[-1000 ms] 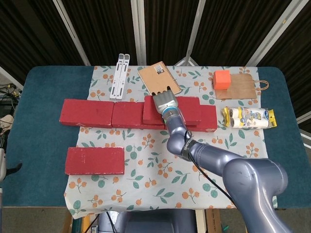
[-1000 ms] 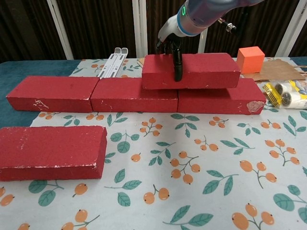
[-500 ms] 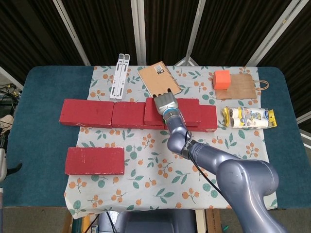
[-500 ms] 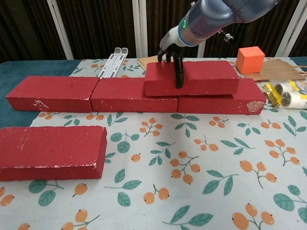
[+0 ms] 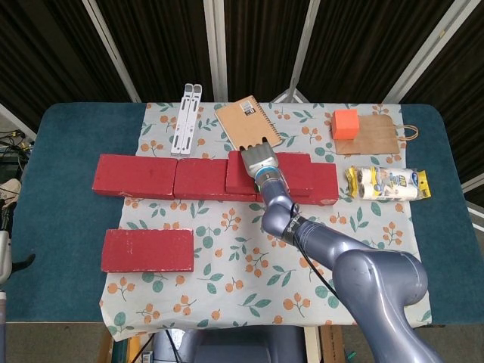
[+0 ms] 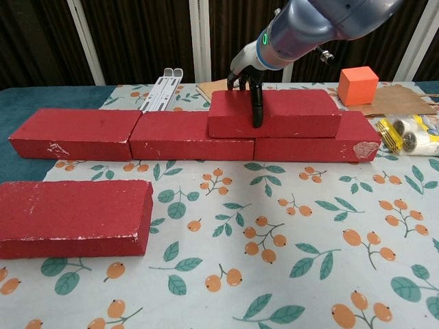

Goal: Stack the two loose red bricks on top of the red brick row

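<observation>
Gripping the upper brick (image 6: pixel 274 113) from above, the right hand (image 5: pixel 259 161) is clamping it, with dark fingers (image 6: pixel 256 106) hanging down over its near face and the rest of the hand tucked behind the far edge. That brick is sitting on top of the brick row (image 6: pixel 185 135), straddling the seam between the middle and right-hand bricks and resting flat on them as far as the chest view shows. From the head view the hand is lying over the left half of the upper brick, with the wrist and the big grey arm (image 5: pixel 355 280) reaching in from the lower right.

The row itself is running across the flowered tablecloth (image 5: pixel 249 249), three bricks end to end. The second loose brick (image 5: pixel 147 250) is lying flat on the cloth nearer the robot, well apart from the hand and off to the left, below the left end of the row.

Behind the row, a brown notebook (image 5: pixel 246 125) is lying just beyond the hand, a white folding stand (image 5: pixel 186 119) is sitting to its left, and an orange cube (image 5: pixel 345 123) is resting at the left edge of a paper bag (image 5: pixel 378 134). A packet of rolls (image 5: pixel 386 183) is lying just past the right end of the row. The left hand is out of sight in the chest view but shows at the far left edge of the head view.
</observation>
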### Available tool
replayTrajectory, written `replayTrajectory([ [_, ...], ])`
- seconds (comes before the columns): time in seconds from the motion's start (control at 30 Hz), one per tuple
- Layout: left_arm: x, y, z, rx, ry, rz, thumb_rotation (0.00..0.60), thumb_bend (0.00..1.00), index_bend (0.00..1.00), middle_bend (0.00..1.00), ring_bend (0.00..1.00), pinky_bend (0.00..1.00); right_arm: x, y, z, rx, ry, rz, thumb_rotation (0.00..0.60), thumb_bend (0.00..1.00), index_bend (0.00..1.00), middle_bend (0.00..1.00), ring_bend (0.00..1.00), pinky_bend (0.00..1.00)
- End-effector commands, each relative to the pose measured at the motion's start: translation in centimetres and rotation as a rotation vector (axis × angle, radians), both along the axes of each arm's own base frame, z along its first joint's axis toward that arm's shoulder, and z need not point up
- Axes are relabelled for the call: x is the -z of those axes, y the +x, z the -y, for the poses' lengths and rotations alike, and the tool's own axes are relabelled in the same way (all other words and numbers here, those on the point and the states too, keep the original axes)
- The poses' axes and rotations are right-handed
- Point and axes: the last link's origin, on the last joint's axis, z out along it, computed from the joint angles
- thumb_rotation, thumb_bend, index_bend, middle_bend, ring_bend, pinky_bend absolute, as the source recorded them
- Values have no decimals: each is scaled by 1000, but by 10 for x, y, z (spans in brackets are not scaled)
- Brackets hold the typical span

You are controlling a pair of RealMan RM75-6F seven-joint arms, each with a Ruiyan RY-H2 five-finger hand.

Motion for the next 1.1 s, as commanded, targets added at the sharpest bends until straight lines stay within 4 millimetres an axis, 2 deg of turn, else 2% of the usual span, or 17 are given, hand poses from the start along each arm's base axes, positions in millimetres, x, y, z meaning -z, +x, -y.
replayTrajectory([
  [0.03,0,0,0,-1,-1,0,600,0,73,0,0,76,-1,0,0,-1,0,4,600,3,116,244,279,0],
  [1.1,1,-2,-2,-12,-2,-4,600,0,75,0,0,76,-1,1,-4,-5,-10,-2,600,2,115,254,279,0],
])
